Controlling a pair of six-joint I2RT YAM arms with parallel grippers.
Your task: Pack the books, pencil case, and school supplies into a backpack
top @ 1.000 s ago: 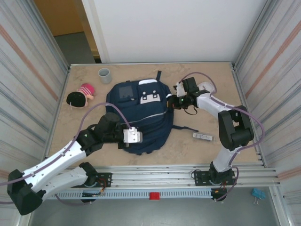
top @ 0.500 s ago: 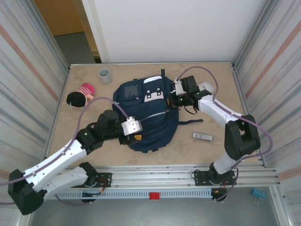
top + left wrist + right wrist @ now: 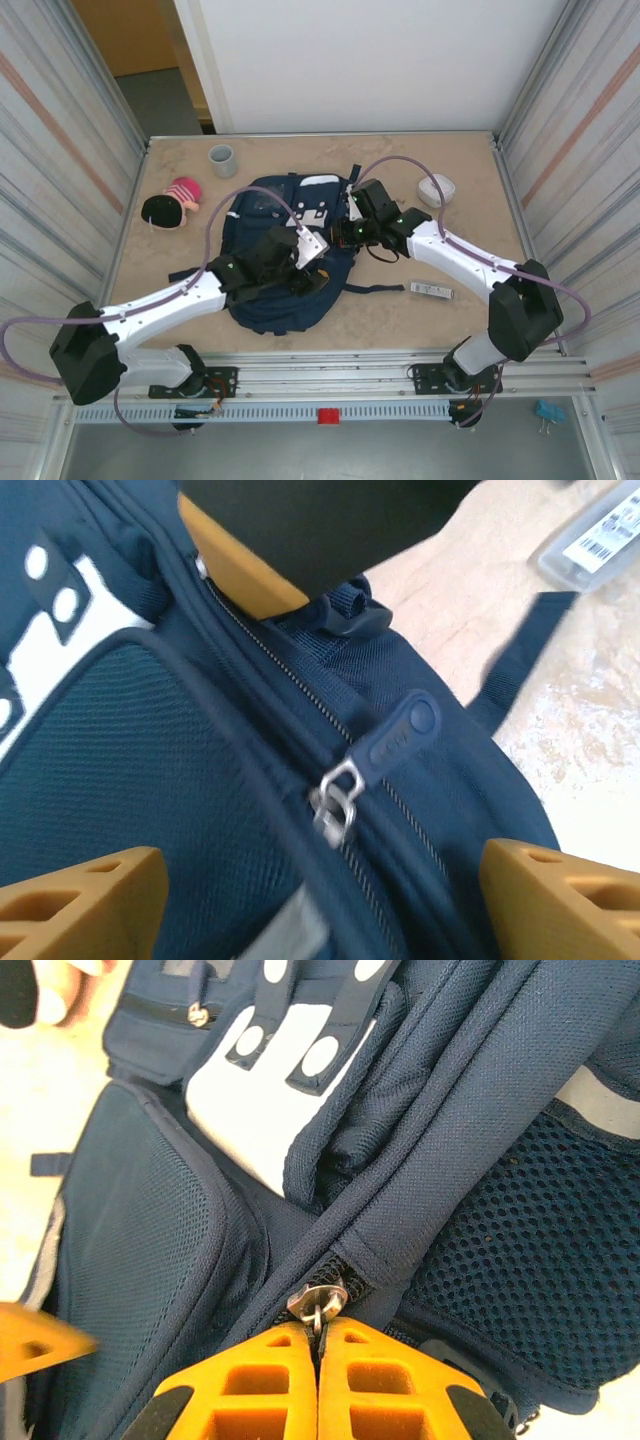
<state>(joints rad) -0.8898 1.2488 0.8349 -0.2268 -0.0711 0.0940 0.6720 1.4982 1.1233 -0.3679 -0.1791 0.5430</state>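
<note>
Backpack (image 3: 275, 315) flat on desk (image 3: 450, 170): soft, floppy, probably light while unfilled; better taken by zipper hardware than slack cloth. Right end effector (image 3: 318, 1345) pressed together, pinching metal zipper slider (image 3: 318, 1303). Left end effector (image 3: 320, 900) spread, straddling rubber pull tab (image 3: 395, 742).

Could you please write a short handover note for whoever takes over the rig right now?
Left gripper: open, hovering over the backpack, a blue zipper pull lying between the jaws, not gripped.
Right gripper: shut, pinching a metal zipper ring on the backpack.
The backpack lies flat mid-table; a barcoded flat item lies on the table to its right.
Done: both grippers are at zips; the zip under the left one looks closed.
Left: unzip the backpack, then all the packing.
</note>
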